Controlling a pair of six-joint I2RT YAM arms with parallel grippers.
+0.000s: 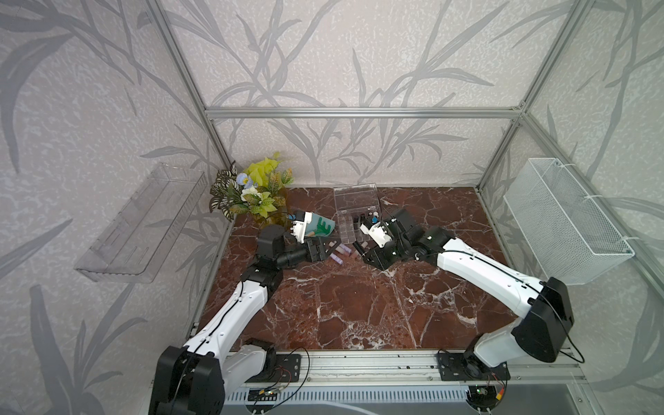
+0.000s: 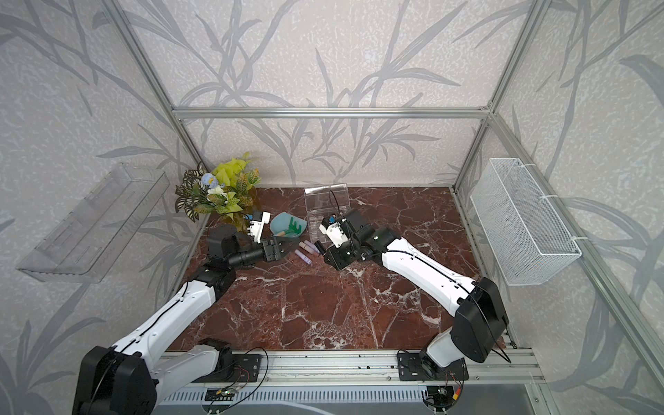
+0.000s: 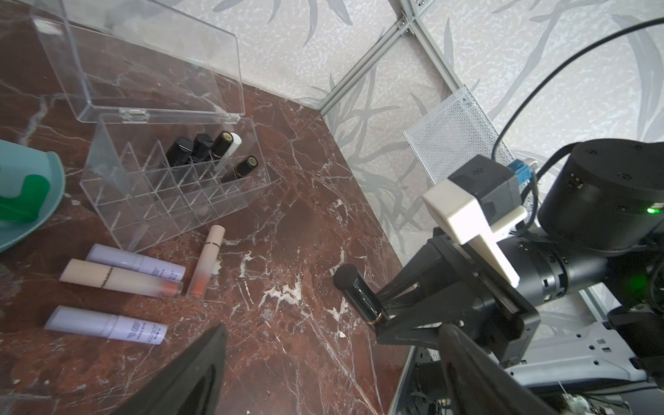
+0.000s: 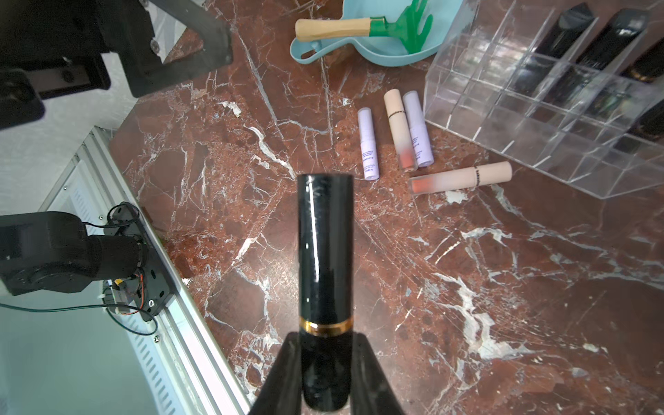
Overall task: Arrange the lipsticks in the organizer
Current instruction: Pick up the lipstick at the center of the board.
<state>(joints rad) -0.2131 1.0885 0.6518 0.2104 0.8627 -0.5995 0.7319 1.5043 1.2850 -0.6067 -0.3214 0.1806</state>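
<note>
The clear organizer (image 3: 172, 194) stands at the back of the table (image 1: 354, 233) with its lid up. Several black lipsticks (image 3: 179, 151) and a white one (image 3: 233, 142) stand in its far compartments. Two lilac tubes (image 3: 134, 262) (image 3: 106, 325) and two pale pink tubes (image 3: 120, 278) (image 3: 206, 266) lie on the marble in front of it. My right gripper (image 4: 325, 345) is shut on a black lipstick (image 4: 325, 251) with a gold band, held well above the table near the loose tubes (image 1: 358, 247). My left gripper (image 3: 334, 330) is open and holds nothing, left of the tubes (image 1: 328, 249).
A teal dish (image 2: 278, 224) holding a green rake (image 4: 395, 25) sits left of the organizer. A fake plant (image 1: 251, 190) fills the back left corner. A clear tray (image 1: 140, 222) hangs on the left wall and a white wire basket (image 1: 564, 219) on the right wall.
</note>
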